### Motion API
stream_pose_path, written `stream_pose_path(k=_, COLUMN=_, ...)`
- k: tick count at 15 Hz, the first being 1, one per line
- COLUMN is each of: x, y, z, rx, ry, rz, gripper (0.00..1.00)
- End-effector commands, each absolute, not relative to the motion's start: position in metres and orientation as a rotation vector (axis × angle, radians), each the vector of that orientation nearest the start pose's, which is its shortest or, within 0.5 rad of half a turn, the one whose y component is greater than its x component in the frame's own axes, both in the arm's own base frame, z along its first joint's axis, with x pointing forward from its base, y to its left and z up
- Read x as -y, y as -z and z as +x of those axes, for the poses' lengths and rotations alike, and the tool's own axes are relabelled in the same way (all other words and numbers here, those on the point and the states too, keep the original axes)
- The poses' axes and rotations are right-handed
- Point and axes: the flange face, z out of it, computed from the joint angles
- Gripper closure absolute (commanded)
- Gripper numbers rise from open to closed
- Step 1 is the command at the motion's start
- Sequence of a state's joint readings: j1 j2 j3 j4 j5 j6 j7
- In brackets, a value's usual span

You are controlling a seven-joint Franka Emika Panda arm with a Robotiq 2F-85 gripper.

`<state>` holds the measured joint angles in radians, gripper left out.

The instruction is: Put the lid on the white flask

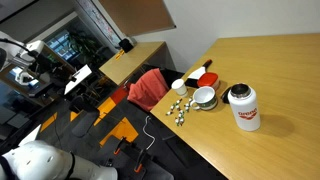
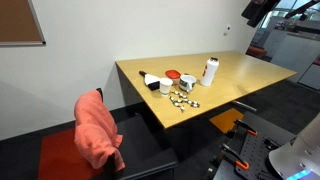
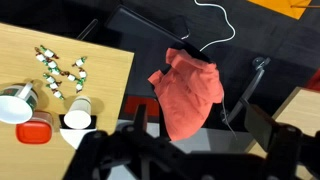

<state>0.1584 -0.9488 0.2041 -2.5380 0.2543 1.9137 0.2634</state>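
- The gripper fills the bottom edge of the wrist view. Its two dark fingers stand wide apart, with nothing between them.
- The gripper hangs high above the floor, beyond the table's edge. Below it is a red cloth draped over a dark chair.
- The white flask stands upright on the wooden table, right of centre in an exterior view. It has red lettering on its side and a dark rim at its top.
- From the opposite side the white flask is the tallest thing on the table, standing just right of the other tableware.
- The flask does not appear in the wrist view.
- The lid, small and black, lies on the table near a red piece. It is right beside the flask, toward the upper left of it.
- In an exterior view the lid sits right beside the flask, between it and the red piece.
- Two low white cups stand near the red piece. A scatter of wrapped sweets lies just below them in the frame.
- In the wrist view's upper left, the table corner holds the wrapped sweets, the white cups and the red piece.
- The red cloth hangs on the chair at the lower left of an exterior view, well apart from the flask.
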Motion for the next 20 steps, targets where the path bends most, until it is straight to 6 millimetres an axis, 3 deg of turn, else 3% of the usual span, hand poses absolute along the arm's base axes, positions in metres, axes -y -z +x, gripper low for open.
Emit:
stream_pose_path(k=1, x=-0.138, y=-0.58, z=0.269, rx=-0.009, ry=0.416, rz=-2.945, gripper=0.0)
stream_pose_path(k=8, x=-0.138, y=-0.58, z=0.269, rx=-0.009, ry=0.415, rz=-2.945, gripper=0.0)
stream_pose_path(k=10, x=-0.132, y=-0.585, z=0.279, rx=-0.025, ry=0.473, rz=-2.958, gripper=0.0)
stream_pose_path(k=15, x=-0.085, y=-0.602, z=0.329, rx=-0.154, ry=0.697, rz=-3.026, gripper=0.0)
stream_pose_path(k=20, x=-0.021, y=-0.579, z=0.398, rx=-0.351, ry=0.812, rz=-3.079, gripper=0.0)
